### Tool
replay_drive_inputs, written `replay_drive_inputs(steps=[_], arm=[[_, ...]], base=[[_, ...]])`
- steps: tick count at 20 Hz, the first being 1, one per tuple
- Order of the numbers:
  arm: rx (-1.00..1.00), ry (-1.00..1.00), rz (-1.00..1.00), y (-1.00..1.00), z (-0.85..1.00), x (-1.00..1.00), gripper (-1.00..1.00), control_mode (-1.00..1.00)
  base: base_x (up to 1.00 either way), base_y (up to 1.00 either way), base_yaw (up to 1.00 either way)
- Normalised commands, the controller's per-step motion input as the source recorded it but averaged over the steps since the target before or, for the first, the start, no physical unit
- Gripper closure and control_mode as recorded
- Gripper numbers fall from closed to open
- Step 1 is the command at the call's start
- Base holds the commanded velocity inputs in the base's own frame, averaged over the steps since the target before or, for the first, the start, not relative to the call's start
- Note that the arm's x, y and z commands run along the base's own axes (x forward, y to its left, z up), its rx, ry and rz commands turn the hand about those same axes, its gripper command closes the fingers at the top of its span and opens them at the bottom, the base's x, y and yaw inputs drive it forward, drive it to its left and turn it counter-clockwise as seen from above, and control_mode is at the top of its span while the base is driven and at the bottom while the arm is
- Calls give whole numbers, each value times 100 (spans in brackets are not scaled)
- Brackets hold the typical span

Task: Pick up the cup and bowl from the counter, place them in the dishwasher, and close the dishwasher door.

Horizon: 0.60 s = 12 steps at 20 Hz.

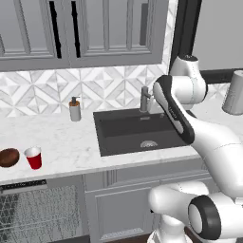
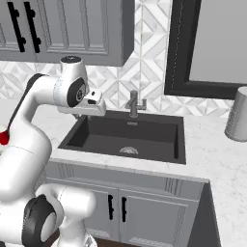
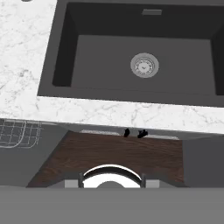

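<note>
The cup (image 1: 33, 157) stands upright near the front edge of the counter (image 1: 66, 142), far to the left of the sink (image 1: 137, 130), and the bowl (image 1: 8, 157) sits just beside it on its left, the two close but whether touching cannot be told. Directly below them the dishwasher (image 1: 38, 211) is open, its dark control strip under the counter edge and silver wire racks (image 1: 35, 213) showing inside. A grey soap dispenser (image 1: 74, 109) stands at the backsplash behind the cup, well apart from it. The faucet (image 1: 145, 99) rises behind the sink. The arm is folded above the sink; from the hand view it looks down on the drain (image 3: 144, 65). Whether the gripper is open or closed cannot be told.
</note>
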Motion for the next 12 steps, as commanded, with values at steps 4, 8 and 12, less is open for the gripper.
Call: replay_drive_inputs(steps=[4, 8, 12], arm=[[0, 0, 0, 0, 0, -3, -100, 100], [0, 0, 0, 0, 0, 0, -100, 100], [0, 0, 0, 0, 0, 0, -100, 100]], base=[[-10, 3, 0], [-19, 14, 29], [-13, 6, 64]])
